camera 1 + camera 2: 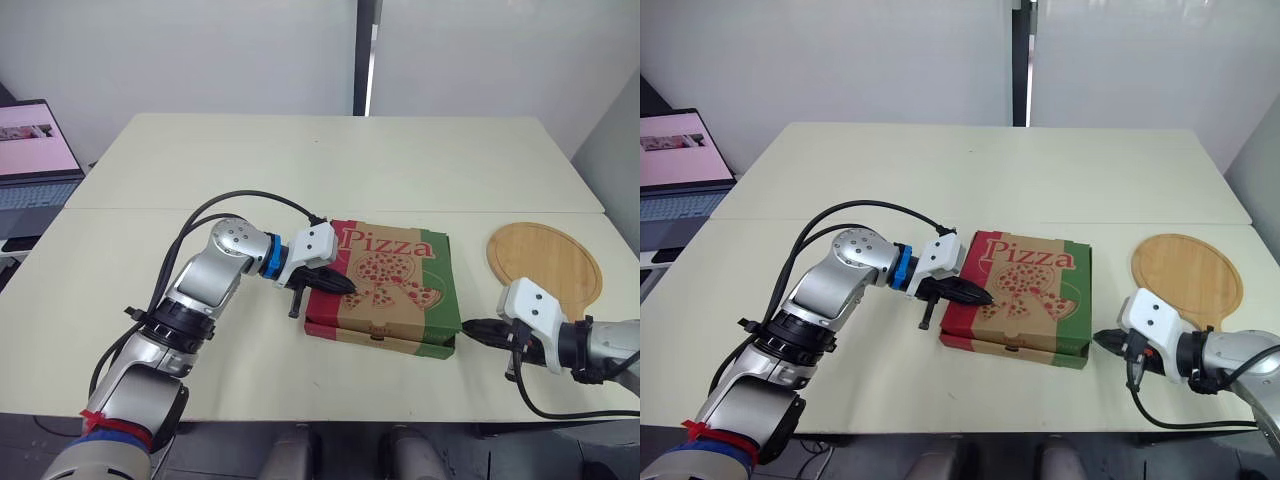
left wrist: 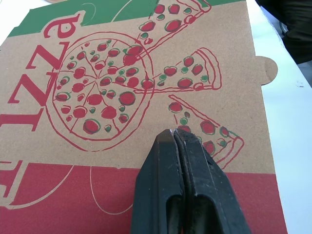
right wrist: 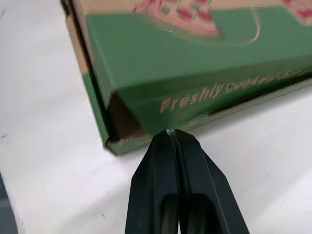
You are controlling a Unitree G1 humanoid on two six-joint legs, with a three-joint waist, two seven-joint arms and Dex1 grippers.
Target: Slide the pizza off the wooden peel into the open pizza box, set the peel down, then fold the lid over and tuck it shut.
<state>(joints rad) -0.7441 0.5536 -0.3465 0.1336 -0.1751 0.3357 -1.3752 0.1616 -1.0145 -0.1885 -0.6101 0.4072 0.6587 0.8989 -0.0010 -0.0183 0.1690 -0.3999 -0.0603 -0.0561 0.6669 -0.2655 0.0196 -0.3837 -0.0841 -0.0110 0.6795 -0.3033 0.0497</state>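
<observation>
pizza box [image 1: 385, 290] lid down, peel [image 1: 545, 262] beside it

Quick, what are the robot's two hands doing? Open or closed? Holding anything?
Left gripper: closed, holding nothing, over the pizza box lid.
Right gripper: closed, holding nothing, beside the box's green edge.

A pale cream table [image 1: 330, 160] carries a closed cardboard pizza box printed red and green [image 1: 390, 285] near its front edge, and a round wooden peel [image 1: 545, 258] lies apart by the right edge
</observation>
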